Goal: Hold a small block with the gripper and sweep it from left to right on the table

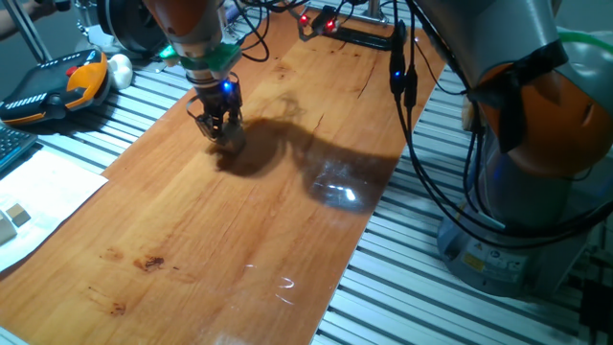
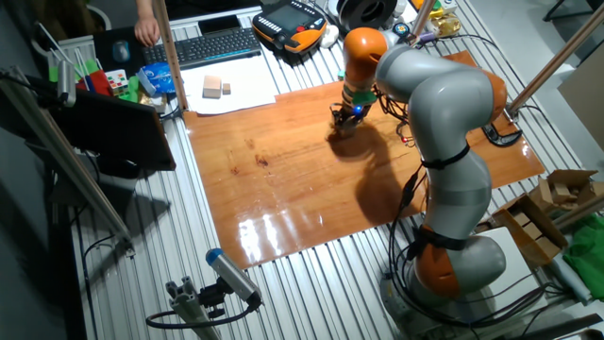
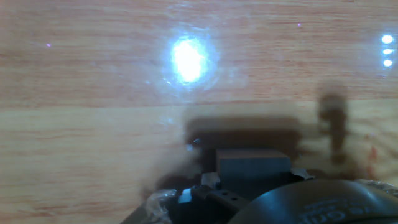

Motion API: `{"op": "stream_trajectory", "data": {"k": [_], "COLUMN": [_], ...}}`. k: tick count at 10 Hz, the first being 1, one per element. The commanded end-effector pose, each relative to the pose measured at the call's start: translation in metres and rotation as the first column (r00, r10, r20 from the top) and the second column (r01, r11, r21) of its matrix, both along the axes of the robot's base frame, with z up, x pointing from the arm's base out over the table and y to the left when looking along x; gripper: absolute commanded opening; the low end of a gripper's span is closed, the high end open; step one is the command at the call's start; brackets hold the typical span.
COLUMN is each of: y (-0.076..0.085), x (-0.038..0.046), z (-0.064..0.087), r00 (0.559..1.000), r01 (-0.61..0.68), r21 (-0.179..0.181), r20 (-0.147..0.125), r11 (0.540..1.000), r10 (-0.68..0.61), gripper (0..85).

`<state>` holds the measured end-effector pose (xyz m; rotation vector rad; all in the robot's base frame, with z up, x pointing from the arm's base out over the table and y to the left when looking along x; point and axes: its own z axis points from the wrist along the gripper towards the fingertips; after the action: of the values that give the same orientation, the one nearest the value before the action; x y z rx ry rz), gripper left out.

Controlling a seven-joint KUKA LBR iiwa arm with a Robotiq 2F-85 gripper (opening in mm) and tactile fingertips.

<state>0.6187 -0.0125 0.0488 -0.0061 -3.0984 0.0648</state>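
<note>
Jaws [image 1: 219,123]: shown lowered near the desk [image 1: 239,220], beneath the blue light, green ring and orange wrist; the tips are seen a little above the board. In the other fixed view [image 2: 345,117] the jaws are placed near the far edge of the board.

Opening: about half open; the fingers are closed around a small object, though the exact gap cannot be resolved in the fixed views.

Small block [image 3: 254,163]: seen in the hand view as a dim rectangular face lying directly between the jaws, shaded and blurred, a little above the desk surface; it is taken to be gripped. In the fixed views it is partly hidden by the fingers.

Shadow: cast on the desk beside and behind the jaws, spreading away from the tips.

Glare [image 3: 188,59]: a bright spot of reflected light on the wood ahead of the jaws.

Pale block on white paper [image 1: 11,217]: lying well apart from the jaws, off the board.
</note>
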Motion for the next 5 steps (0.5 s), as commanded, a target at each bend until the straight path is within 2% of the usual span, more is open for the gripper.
{"op": "stream_trajectory", "data": {"k": [1, 5], "y": [0.003, 0.015], "x": [0.0006, 0.0069], "z": [0.000, 0.003], "r00": [1.000, 1.000], "r01": [0.001, 0.009], "r21": [0.002, 0.001], "r20": [-0.003, -0.013], "r11": [1.000, 1.000], "r10": [-0.001, -0.009], "gripper": [33.7, 33.7]}}
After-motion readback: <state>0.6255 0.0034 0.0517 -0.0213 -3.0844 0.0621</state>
